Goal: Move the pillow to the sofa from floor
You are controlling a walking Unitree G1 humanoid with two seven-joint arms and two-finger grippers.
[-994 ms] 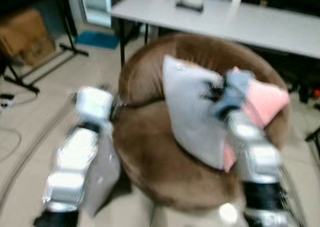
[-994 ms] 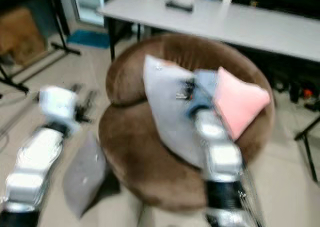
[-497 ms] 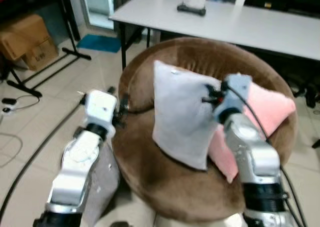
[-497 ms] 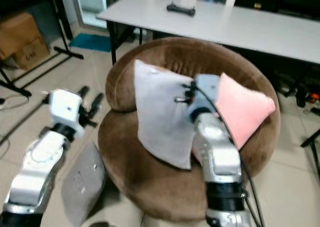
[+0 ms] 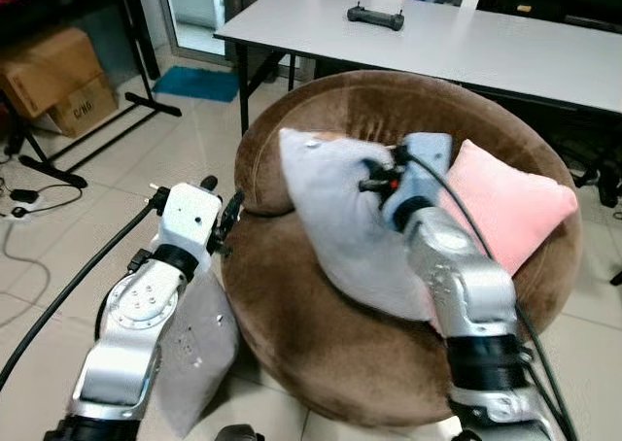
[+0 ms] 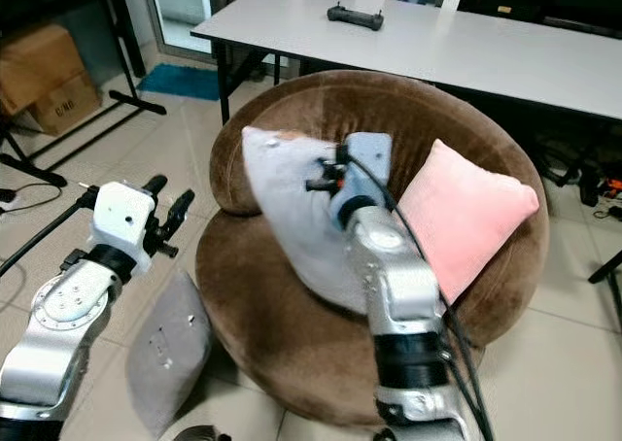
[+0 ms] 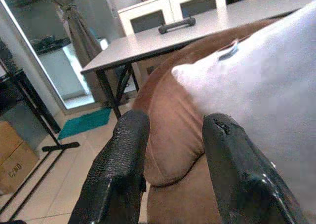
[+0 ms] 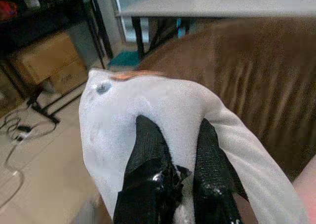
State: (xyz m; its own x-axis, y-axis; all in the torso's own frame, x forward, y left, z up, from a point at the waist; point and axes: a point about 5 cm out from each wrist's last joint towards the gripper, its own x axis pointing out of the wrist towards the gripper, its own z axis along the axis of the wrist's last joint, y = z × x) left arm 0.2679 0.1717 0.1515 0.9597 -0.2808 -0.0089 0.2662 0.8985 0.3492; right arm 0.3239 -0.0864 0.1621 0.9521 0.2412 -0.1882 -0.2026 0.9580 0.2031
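- Left eye view: grey pillow (image 5: pixel 340 222) up on the round brown sofa (image 5: pixel 321 334), leaning against the backrest, pinched near its upper edge by the right gripper (image 5: pixel 374 181). Pink pillow (image 5: pixel 505 208) just beside it, against the backrest on the robot's right. Second grey pillow (image 5: pixel 194 349) down on the tiled floor (image 5: pixel 58 276), propped against the sofa's base under the left arm. Left gripper (image 5: pixel 219 213) held just off the sofa's left rim, fingers parted, gripping nothing.
- Right eye view: white table (image 6: pixel 466 43) behind the sofa, black controller (image 6: pixel 355 16) lying on it. Cardboard box (image 6: pixel 44 82) at far left, dark lettering too small to read.
- Left wrist view: two black fingers (image 7: pixel 123 169) spread apart, sofa rim and a corner of the grey pillow beyond them. Box at the lower edge printed "C/NO." as far as legible.
- Right wrist view: both black fingers (image 8: pixel 148 155) clamped on a fold of grey pillow fabric, brown backrest behind.
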